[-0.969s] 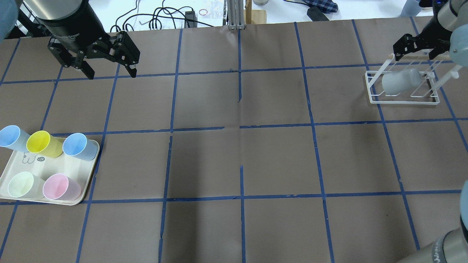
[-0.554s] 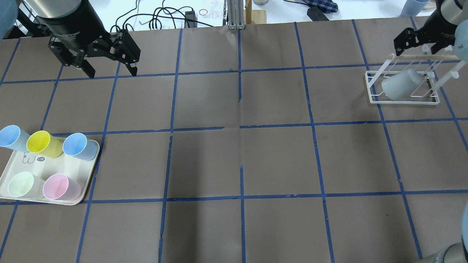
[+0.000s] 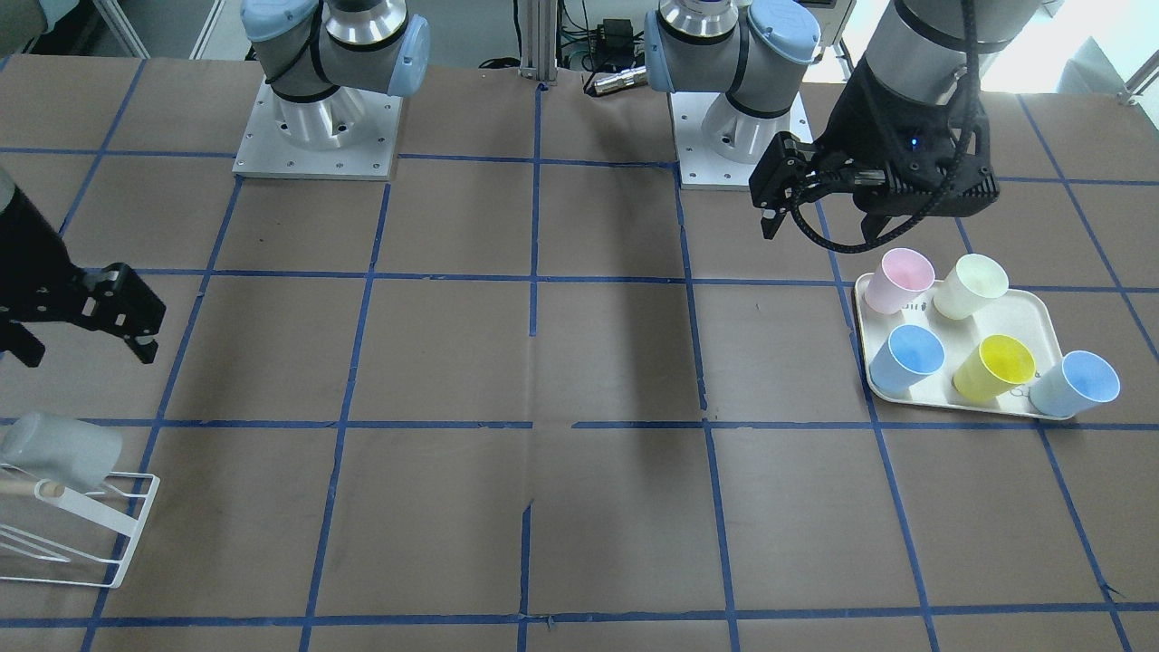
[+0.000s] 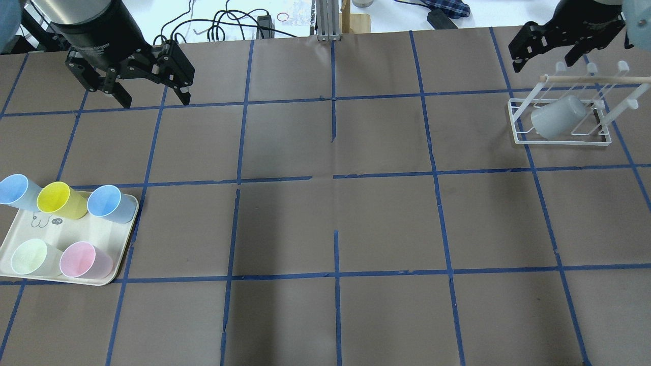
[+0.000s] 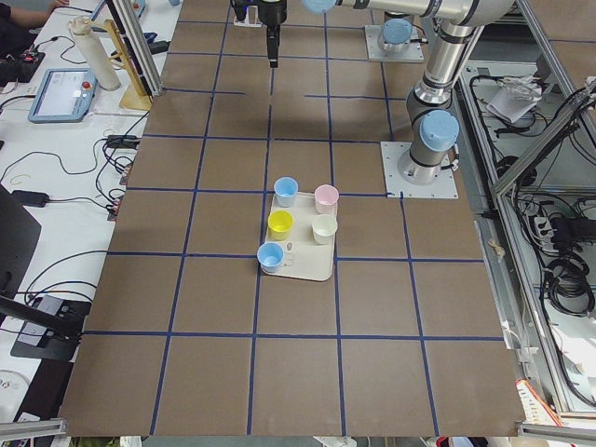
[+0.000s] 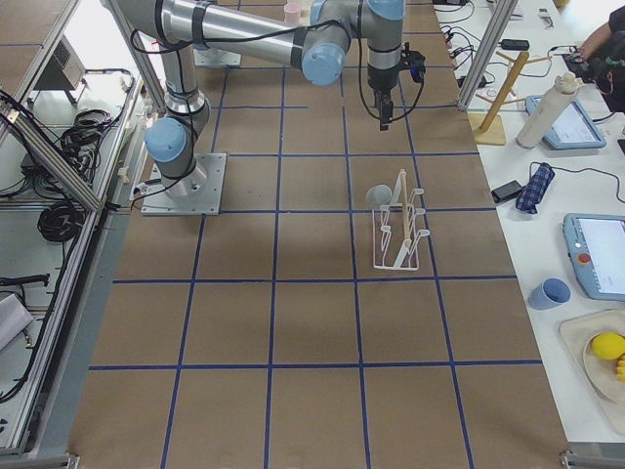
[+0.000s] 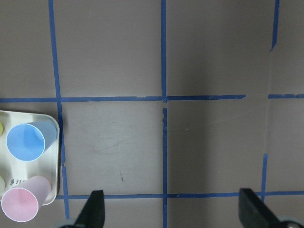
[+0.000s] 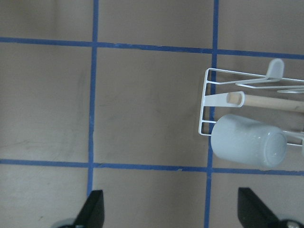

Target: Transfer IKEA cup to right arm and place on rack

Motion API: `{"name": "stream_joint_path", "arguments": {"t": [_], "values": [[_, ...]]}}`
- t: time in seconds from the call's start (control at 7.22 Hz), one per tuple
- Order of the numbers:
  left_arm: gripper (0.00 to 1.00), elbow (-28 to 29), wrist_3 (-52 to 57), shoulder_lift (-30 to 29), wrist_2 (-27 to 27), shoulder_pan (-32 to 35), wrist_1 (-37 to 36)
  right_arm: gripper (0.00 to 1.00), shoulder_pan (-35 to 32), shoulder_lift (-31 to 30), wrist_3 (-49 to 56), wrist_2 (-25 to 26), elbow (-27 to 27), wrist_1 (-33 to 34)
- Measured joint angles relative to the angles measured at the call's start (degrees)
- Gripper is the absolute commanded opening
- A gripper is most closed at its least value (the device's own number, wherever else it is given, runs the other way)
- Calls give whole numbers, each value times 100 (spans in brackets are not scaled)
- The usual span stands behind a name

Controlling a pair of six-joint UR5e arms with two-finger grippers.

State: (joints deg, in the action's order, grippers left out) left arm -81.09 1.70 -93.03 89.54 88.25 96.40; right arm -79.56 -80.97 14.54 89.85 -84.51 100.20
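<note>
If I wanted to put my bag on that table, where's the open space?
The whole middle, between the tray and the rack, is bare paper. The tray is crowded with five cups; the rack holds the grey cup.

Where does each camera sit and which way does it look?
Front-facing: across the table, facing the bases; left gripper near the tray.
Overhead: high behind the bases, looking down; right gripper near the rack.
Exterior left: tray's table end; left arm nearest.
Exterior right: rack's end; right arm nearest.
Left wrist: downward; own fingertips, tray corner.
Right wrist: downward; own fingertips, IKEA cup.
Overhead and right wrist share the IKEA cup on the rack.
</note>
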Motion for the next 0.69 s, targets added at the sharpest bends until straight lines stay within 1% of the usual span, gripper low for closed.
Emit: {"name": "stream_joint_path", "arguments": {"t": [0.14,0.42,0.69], "values": [[100,-3,2,6,-2,-3,-4,100,-308,-130,-338,2,74,-371],[100,-15,4,20,7,-6,-6,100,-857,-394,-1028,9,112,-894],[100,-30,4,31,10,-2,-3,100,-1223,-600,-1340,-3,91,-1118]]}}
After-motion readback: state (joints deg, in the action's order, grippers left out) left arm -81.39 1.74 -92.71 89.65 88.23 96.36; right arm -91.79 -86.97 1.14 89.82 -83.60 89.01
